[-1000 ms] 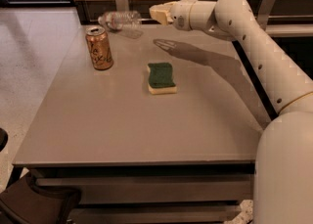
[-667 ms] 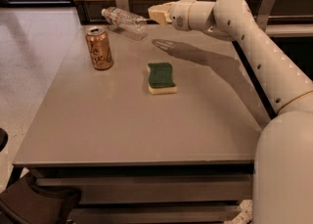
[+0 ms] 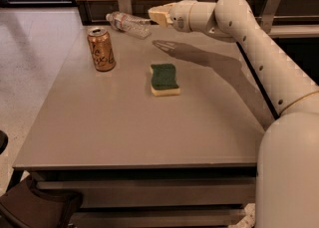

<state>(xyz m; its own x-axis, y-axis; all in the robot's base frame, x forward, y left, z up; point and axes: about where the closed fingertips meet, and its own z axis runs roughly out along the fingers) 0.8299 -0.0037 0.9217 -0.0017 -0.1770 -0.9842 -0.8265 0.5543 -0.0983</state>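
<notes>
- Bottle (image 3: 127,23): clear plastic with a white cap and a label band. It lies on its side at the far edge of the table (image 3: 99,122), cap pointing left.
- My gripper (image 3: 155,16) hangs just beside the bottle's base end, with my fingers apart and a wide gap between them.
- Count: one bottle, one copper-coloured can (image 3: 101,49) standing upright, and one green-topped sponge (image 3: 164,78) lying flat mid-table.
- A second ago the bottle already lay on its side; it still does. Can and sponge have not moved.

White arm (image 3: 259,48) — tan-looking gripper (image 3: 154,16) at tip
</notes>
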